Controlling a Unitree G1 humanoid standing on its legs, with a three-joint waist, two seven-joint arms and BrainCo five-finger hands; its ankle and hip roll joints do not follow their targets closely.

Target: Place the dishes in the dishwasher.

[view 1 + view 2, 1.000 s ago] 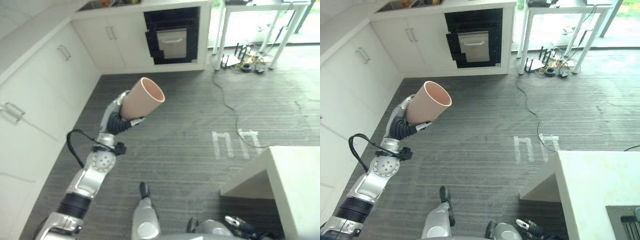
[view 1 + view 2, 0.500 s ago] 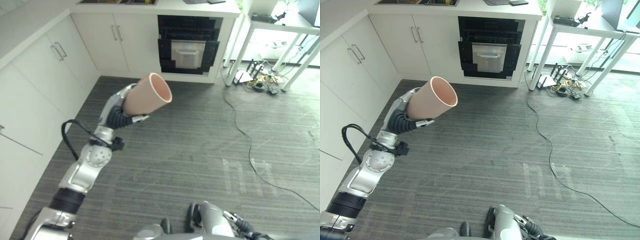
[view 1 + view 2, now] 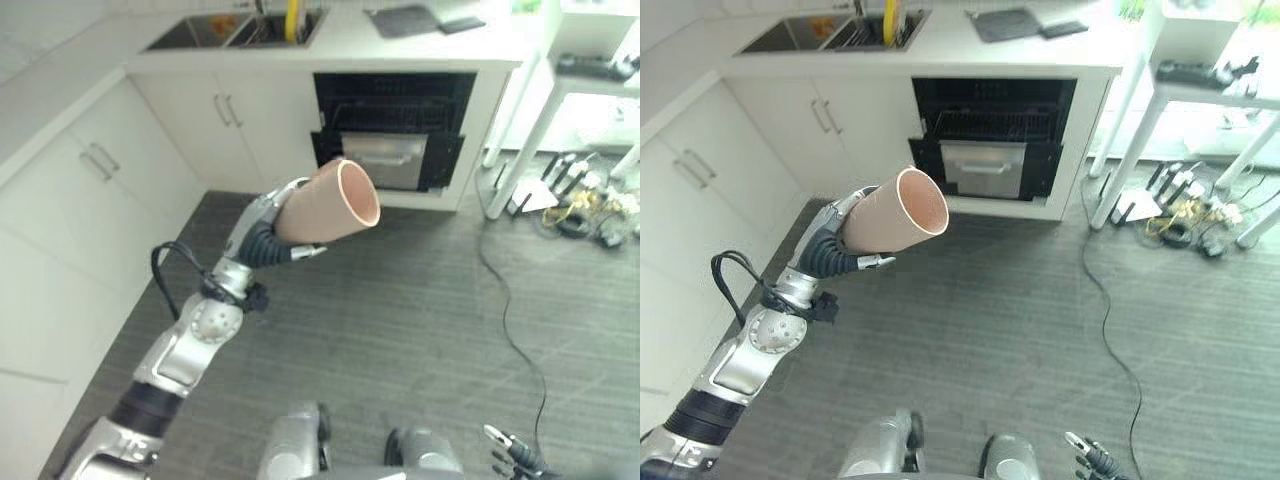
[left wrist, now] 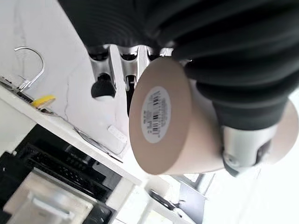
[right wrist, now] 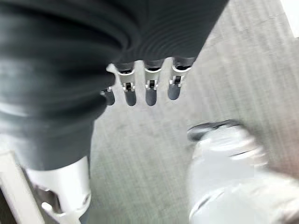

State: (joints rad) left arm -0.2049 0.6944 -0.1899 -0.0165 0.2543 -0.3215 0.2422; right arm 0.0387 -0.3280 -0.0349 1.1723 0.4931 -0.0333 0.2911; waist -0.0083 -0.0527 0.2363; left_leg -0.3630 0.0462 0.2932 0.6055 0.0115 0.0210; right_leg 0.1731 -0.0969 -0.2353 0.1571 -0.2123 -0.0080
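A tall pink-beige cup lies tilted in the air, its open mouth turned up and to the right. My left hand is shut on its lower half. In the left wrist view the cup's base with a round sticker faces the camera, fingers on one side and the thumb on the other. The dishwasher stands open under the counter ahead, a black cavity with a silvery front panel. My right hand hangs low by my side, fingers relaxed and holding nothing.
White cabinets line the left wall, under a counter with a sink and a yellow item. A white table's legs and a tangle of cables sit right of the dishwasher. One cable trails across the grey floor.
The whole view has shifted: the dishwasher now sits nearer and more central, and the white table at lower right has left the picture. The cup stays in my left hand, held the same way.
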